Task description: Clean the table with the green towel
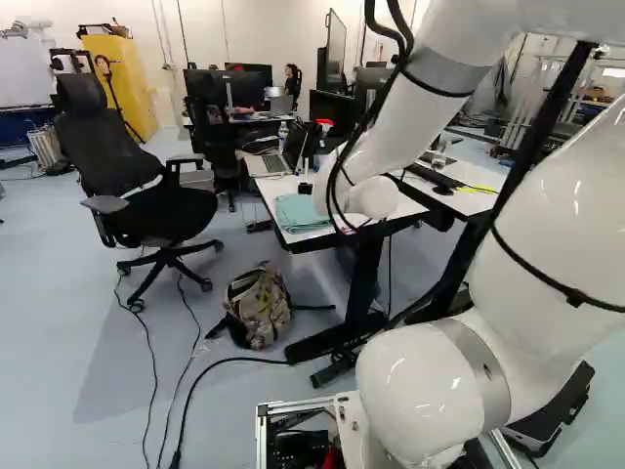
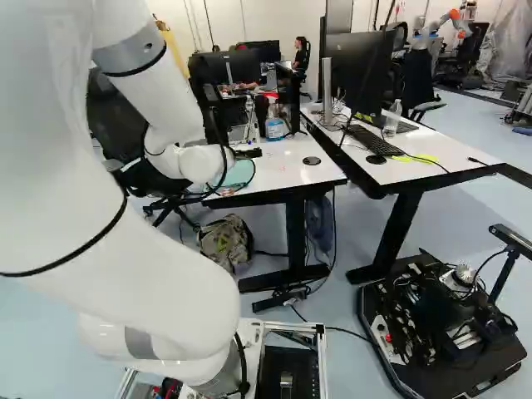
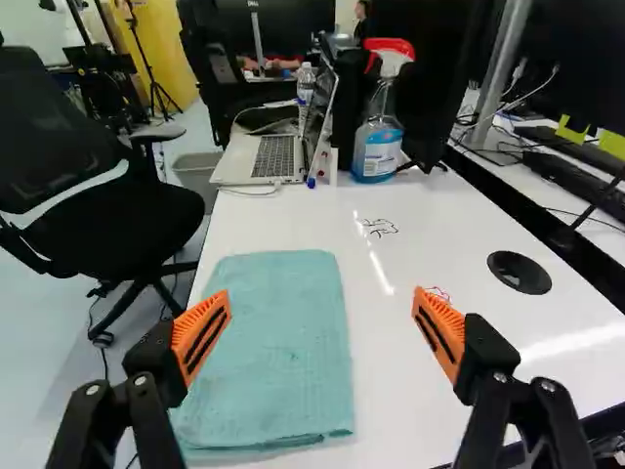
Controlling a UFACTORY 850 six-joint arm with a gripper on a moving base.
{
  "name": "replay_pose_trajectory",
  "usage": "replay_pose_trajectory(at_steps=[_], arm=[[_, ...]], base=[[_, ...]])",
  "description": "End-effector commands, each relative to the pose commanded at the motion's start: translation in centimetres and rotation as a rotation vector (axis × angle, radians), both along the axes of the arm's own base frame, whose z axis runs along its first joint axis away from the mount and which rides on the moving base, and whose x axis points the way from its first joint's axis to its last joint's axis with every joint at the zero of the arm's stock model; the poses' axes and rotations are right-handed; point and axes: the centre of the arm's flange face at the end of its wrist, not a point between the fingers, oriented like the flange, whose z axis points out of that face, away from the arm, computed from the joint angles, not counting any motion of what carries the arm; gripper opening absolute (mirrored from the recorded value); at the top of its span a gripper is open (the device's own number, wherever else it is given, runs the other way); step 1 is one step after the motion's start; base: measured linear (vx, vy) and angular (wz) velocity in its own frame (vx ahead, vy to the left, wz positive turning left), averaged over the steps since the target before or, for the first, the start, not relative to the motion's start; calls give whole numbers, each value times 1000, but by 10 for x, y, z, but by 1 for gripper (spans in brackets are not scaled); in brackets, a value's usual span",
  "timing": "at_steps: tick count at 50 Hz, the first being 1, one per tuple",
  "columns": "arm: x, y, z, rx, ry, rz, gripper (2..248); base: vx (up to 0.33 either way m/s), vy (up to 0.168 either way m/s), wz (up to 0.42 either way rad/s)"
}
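Observation:
Beyond the arm's white wrist, a small black part of my gripper [image 2: 248, 153] shows over the table in the right base view. In the wrist view the gripper [image 3: 322, 332] stands wide open with nothing held, above the tabletop [image 3: 420, 401]. The green towel [image 3: 269, 342] lies flat and folded beneath it, by the table's edge on the chair side; one finger overlaps the towel in this view. The left base view shows the towel [image 1: 301, 213] beside the wrist. A black scribble [image 3: 379, 227] is on the white surface ahead; a red mark [image 3: 439, 293] is partly hidden behind the other finger.
A laptop [image 3: 269, 156] and a spray bottle [image 3: 378, 137] stand at the table's far end. An office chair [image 1: 146, 195] is beside the table, a backpack [image 1: 258, 305] on the floor. A second desk [image 2: 399, 154] with monitors adjoins. Another robot [image 2: 440, 23] stands far back.

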Motion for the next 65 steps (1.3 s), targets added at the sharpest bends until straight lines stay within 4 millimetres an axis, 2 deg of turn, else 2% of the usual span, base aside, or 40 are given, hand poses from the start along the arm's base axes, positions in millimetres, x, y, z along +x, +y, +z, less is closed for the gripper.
replay_pose_trajectory(at_steps=[30,65], arm=[[41,24,9,-27,235,46,247],[82,49,30,-58,435,84,247]], base=[[0,0,0],[0,0,0]])
